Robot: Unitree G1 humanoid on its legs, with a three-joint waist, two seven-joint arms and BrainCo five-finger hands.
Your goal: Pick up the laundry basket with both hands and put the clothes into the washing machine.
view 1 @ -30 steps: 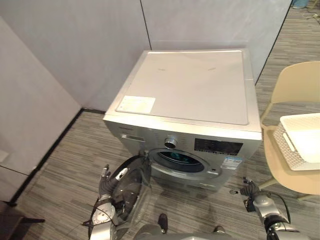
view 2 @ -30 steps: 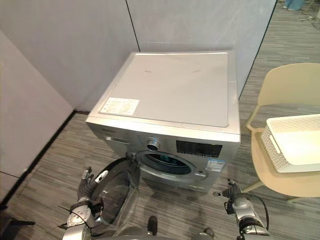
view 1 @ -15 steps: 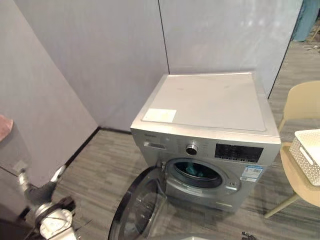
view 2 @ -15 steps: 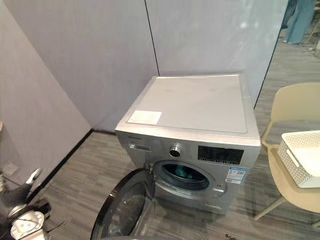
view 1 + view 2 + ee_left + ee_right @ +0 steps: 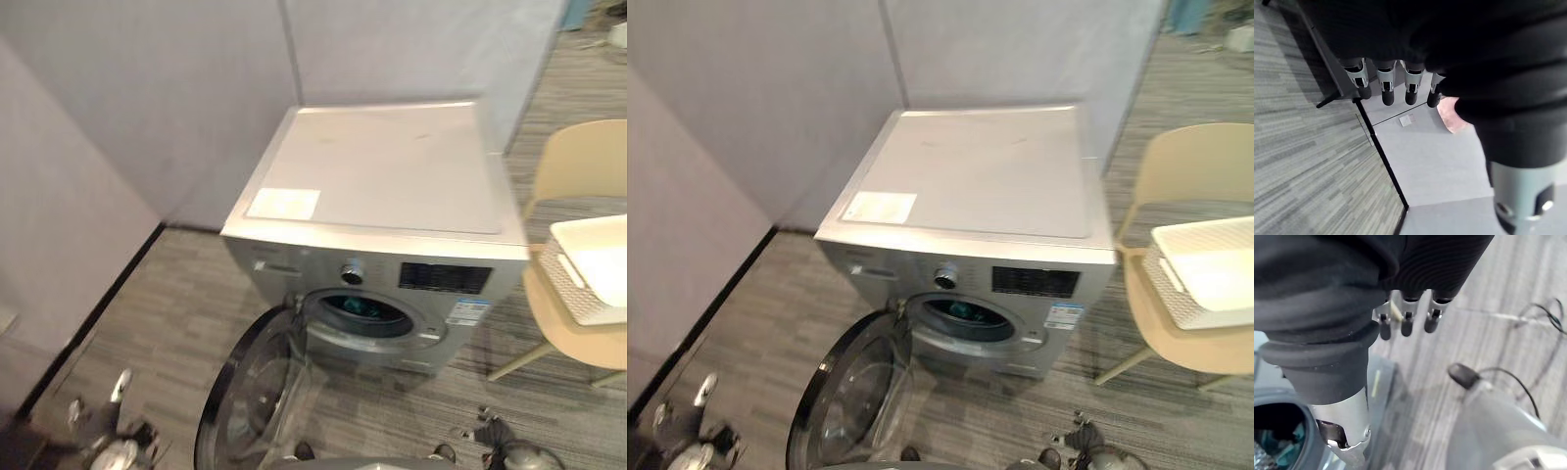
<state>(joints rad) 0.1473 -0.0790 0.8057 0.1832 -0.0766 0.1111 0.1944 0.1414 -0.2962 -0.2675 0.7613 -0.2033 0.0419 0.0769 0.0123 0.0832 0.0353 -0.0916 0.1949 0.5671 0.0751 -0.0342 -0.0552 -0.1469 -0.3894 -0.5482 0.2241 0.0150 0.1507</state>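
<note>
Nearest, the left hand (image 5: pixel 100 433) is now seen low and well apart from the one open door (image 5: pixel 257 392), which it was beside a second ago. The right hand (image 5: pixel 1085 443) is also hung low. Both hands' fingers (image 5: pixel 1386 84) are held straight, clasping nothing. Clothes (image 5: pixel 358 306) are glimpsed inside the one washing machine (image 5: pixel 382 186), so loading is judged done. Beyond, one laundry basket (image 5: pixel 593 269) is left on one chair (image 5: pixel 578 166).

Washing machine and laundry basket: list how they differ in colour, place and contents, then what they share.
The washing machine is silver-grey; the laundry basket is white. The machine stands on the floor; the basket sits on a chair. The machine holds teal cloth; the basket looks empty. Both are open.
</note>
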